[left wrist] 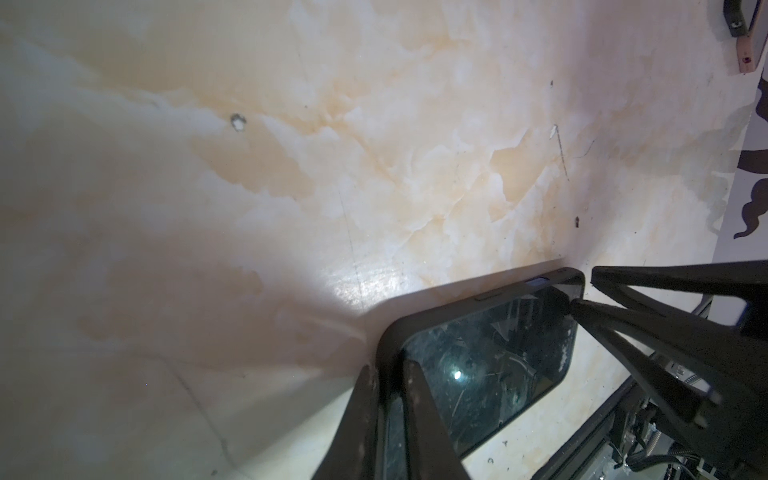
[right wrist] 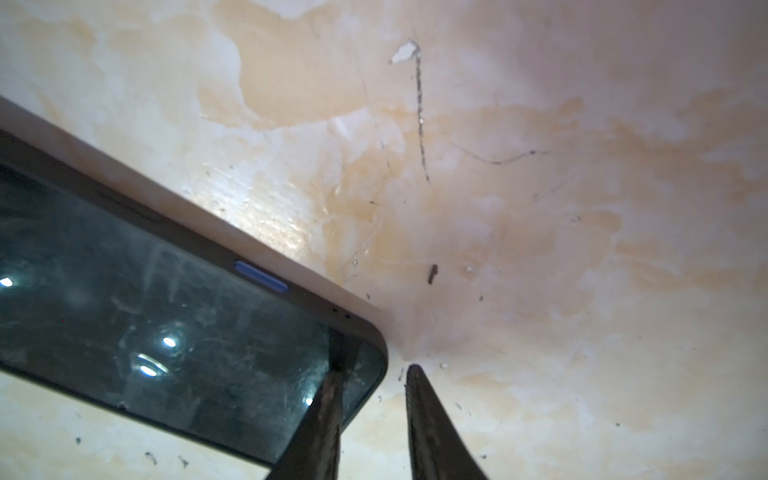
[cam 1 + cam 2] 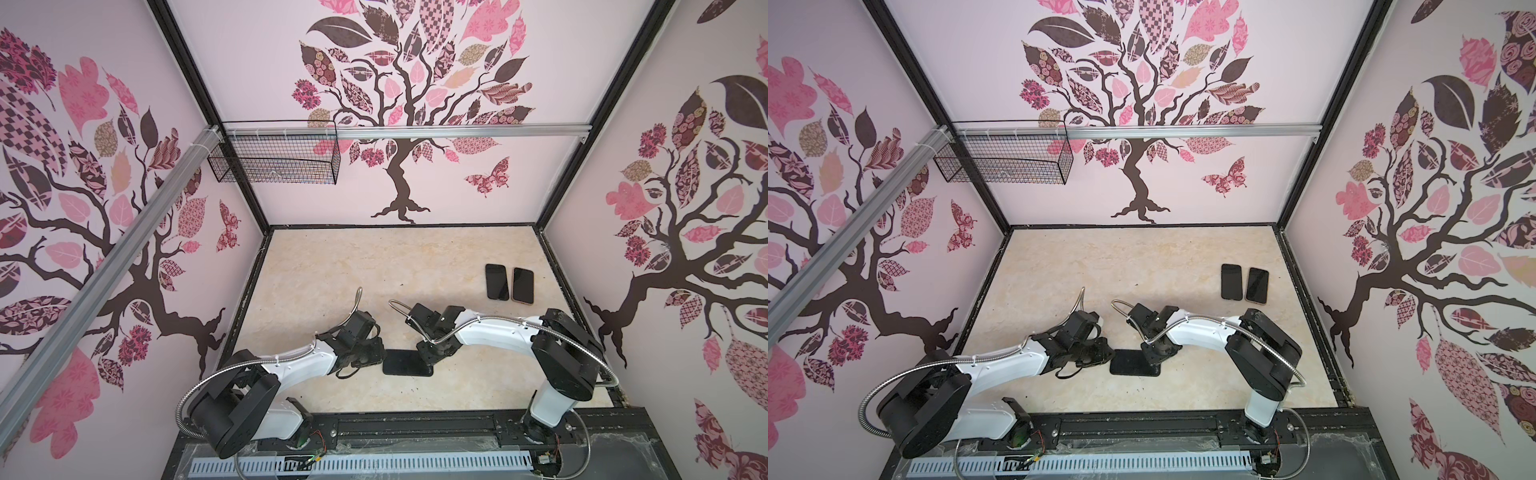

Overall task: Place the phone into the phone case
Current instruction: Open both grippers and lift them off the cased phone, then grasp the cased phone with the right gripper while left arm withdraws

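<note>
- 1 phone lies in the phone case, near-centre on the desk
- Left fingers pinch its left rim; right fingers straddle the right corner, spread
- Best press that corner flush

Glossy, scratched glass phone in a matt black plastic case; smooth, scuffed marble-look tabletop

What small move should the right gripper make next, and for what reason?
Probably lift the right gripper straight up off the corner. The phone looks seated inside the phone case rim there, that gripper's jaws stand slightly apart, and the left gripper clamps the other end.
</note>
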`<state>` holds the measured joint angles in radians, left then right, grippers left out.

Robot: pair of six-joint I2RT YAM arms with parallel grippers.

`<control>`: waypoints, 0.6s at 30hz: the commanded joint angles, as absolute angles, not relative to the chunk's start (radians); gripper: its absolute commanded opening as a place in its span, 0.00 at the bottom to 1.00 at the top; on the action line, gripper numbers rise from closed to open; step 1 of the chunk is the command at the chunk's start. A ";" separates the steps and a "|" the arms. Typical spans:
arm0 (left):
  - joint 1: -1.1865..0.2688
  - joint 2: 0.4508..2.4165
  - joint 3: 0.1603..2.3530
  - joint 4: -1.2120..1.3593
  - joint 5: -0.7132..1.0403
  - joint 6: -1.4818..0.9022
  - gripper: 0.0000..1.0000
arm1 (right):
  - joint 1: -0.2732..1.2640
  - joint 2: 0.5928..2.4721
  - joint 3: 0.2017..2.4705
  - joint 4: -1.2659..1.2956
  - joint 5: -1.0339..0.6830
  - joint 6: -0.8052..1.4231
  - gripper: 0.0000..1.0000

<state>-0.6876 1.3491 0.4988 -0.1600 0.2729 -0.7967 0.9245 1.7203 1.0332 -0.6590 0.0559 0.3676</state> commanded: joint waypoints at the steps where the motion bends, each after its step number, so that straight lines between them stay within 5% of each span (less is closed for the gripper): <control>1: -0.704 1.327 0.467 -0.202 0.312 -0.799 0.15 | 0.927 1.689 1.044 -0.713 0.072 0.349 0.30; 4: -0.705 1.300 0.467 -0.224 0.304 -0.801 0.15 | 0.927 1.652 1.045 -0.696 0.040 0.311 0.39; 8: -0.703 1.237 0.461 -0.268 0.275 -0.814 0.19 | 0.927 1.594 1.057 -0.688 0.009 0.207 0.69; 18: -0.656 0.979 0.443 -0.499 0.132 -0.902 0.54 | 0.928 1.547 1.021 -0.606 -0.088 -0.092 0.99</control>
